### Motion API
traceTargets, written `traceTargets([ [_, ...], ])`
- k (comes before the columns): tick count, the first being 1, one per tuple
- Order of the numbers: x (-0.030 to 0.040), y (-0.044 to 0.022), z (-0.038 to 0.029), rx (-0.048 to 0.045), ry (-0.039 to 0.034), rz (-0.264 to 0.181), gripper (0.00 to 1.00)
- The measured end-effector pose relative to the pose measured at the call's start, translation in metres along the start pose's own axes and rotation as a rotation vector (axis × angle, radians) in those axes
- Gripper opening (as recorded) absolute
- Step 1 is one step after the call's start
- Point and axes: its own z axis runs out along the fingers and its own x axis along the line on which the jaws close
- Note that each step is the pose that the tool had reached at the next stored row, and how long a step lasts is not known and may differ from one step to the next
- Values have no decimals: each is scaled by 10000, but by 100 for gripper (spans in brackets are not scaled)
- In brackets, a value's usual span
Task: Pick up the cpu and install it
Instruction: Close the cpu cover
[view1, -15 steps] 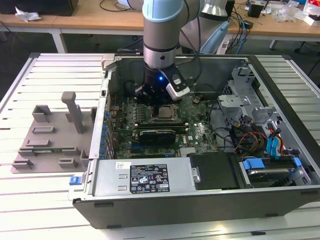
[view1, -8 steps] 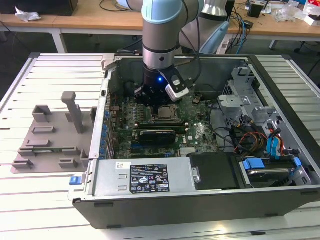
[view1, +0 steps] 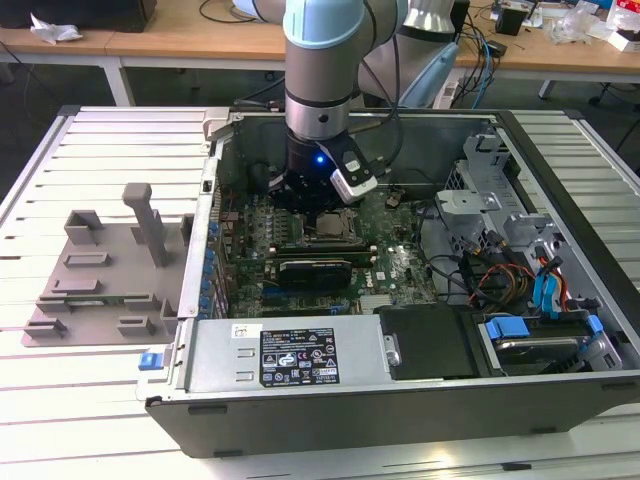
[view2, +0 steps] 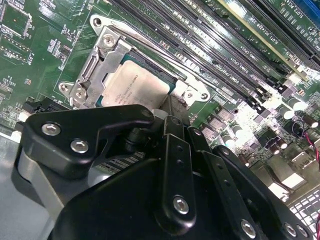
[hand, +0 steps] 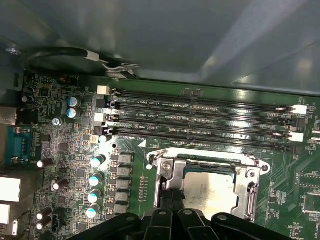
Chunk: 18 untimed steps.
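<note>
The cpu, a flat silvery square chip, lies inside the metal frame of the motherboard socket. It is seen in both wrist views, with the cpu set within the socket frame. My gripper hangs directly over the socket, its black linkage covering one edge of the chip. In the exterior view the gripper is lowered into the open computer case, just above the cpu. It does not hold the chip.
Memory slots run alongside the socket, and capacitors stand on another side of it. The case walls, power supply and drive cables surround the board. A gray fixture sits at the exterior view's left.
</note>
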Motion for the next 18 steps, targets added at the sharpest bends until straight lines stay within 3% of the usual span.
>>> traceTargets([
  [18, 2, -16, 11, -1, 0, 0, 11],
])
